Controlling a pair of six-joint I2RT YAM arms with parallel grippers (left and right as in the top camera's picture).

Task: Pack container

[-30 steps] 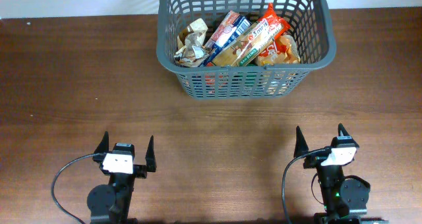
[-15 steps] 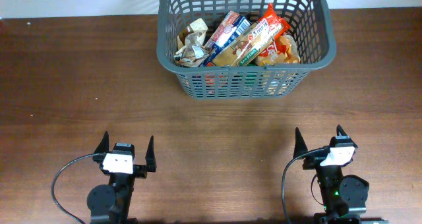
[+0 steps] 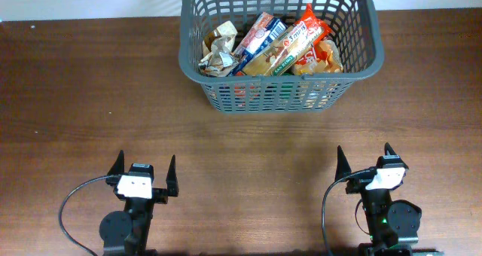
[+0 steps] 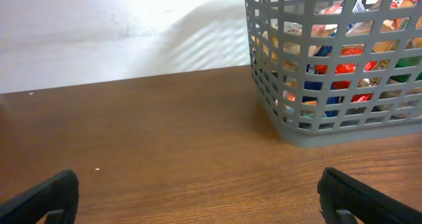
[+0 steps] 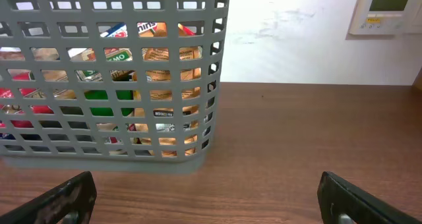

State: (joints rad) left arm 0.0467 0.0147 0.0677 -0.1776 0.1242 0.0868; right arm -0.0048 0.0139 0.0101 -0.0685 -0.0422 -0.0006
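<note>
The container point(image 3: 280, 75), a dark grey lattice basket, stands at the far middle of the wooden table and holds several snack packets point(image 3: 275, 44). It also shows in the left wrist view point(image 4: 330, 128) at the right and in the right wrist view point(image 5: 112, 155) at the left. My left gripper point(image 3: 144, 171) is open and empty near the front edge, left of centre; its fingers spread wide in the left wrist view point(image 4: 198, 197). My right gripper point(image 3: 364, 160) is open and empty near the front edge at the right, also seen in the right wrist view point(image 5: 208, 197).
A white wall point(image 4: 119, 33) rises behind the table's far edge. A white wall panel point(image 5: 389, 10) hangs at the upper right of the right wrist view. Bare brown tabletop point(image 3: 248, 150) lies between the grippers and the container.
</note>
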